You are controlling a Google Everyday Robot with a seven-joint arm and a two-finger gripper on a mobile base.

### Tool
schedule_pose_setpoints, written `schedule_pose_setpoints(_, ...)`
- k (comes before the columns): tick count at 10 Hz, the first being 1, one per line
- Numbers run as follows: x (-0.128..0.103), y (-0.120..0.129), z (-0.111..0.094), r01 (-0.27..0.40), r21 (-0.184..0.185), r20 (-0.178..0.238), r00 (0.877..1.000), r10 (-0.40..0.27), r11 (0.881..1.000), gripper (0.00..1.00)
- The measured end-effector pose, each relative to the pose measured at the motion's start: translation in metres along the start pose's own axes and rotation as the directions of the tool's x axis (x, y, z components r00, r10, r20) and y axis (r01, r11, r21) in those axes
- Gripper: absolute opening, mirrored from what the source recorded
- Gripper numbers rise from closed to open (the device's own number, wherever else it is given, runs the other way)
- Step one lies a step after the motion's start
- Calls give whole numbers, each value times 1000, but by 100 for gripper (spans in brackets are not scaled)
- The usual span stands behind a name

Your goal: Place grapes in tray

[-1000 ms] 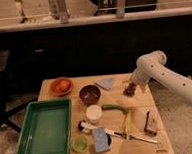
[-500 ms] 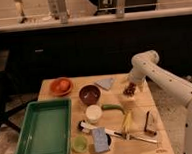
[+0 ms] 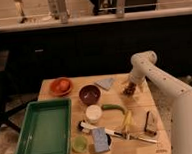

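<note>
Gripper down at the grapes, far right side of the counter.
From my station I see the arm reaching in from the right, with the gripper right above the dark bunch, which lies right of the brown bowl. Whether it has hold of the grapes I cannot tell. The green tray sits well apart, at the front left.

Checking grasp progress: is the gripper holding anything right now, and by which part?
Cannot be told. The gripper sits right at the dark purple grape cluster on the wooden table, hiding any contact.
</note>
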Motion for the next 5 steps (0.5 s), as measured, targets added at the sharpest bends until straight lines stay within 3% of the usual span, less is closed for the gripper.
schedule_pose_setpoints(4, 8, -3, 17, 1, -17, 32, 1000, 0, 1000, 78)
schedule_pose_setpoints(5, 9, -6, 19, 7, -20, 36, 999, -6, 1000, 74)
